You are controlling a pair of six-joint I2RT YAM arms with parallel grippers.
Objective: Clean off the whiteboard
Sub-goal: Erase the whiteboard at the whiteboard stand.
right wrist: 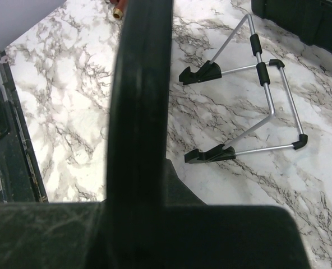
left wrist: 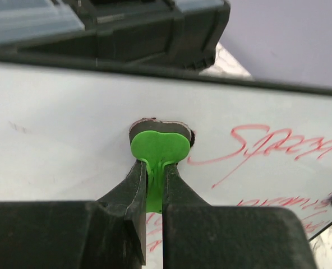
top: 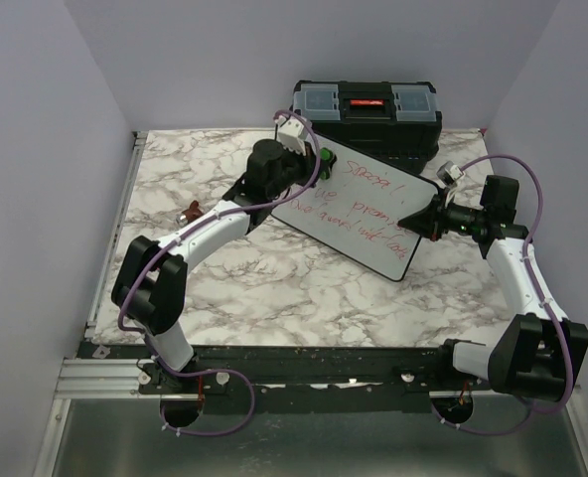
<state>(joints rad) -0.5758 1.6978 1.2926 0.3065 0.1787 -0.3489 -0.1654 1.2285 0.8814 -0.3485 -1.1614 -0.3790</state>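
- The whiteboard (top: 359, 224) is held up off the marble table (top: 274, 288) just in front of the toolbox (top: 366, 109). Its long axis runs roughly along the toolbox's front, skewed so the right end sits further from it.
- The left gripper (left wrist: 155, 171) is clamped on the stem of a green eraser (left wrist: 159, 147). The eraser's pad is pressed to the board at the corner near the toolbox's left end.
- The right gripper (top: 425, 215) is closed on the board's short edge, out in front of the toolbox's right end. In its wrist view the black frame runs straight up between the fingers.
- The key relation is that the red writing (left wrist: 267, 143) starts just beside the eraser. From there it spreads along the board's long axis towards the right gripper, and in further lines away from the toolbox.
- The left arm is the one placed to wipe, and its strokes would likely follow that axis. The right arm looks set to steady the board.
- The toolbox stands close behind the eraser, so there is little room to swing that way. The right gripper's fingers cover a strip of the far edge and could block the last of a stroke.
- A wire stand (right wrist: 262, 73) lies on the table under the board side; I cannot tell whether they touch.
- A small brown object (top: 188, 211) sits well left of the toolbox, out of the way.
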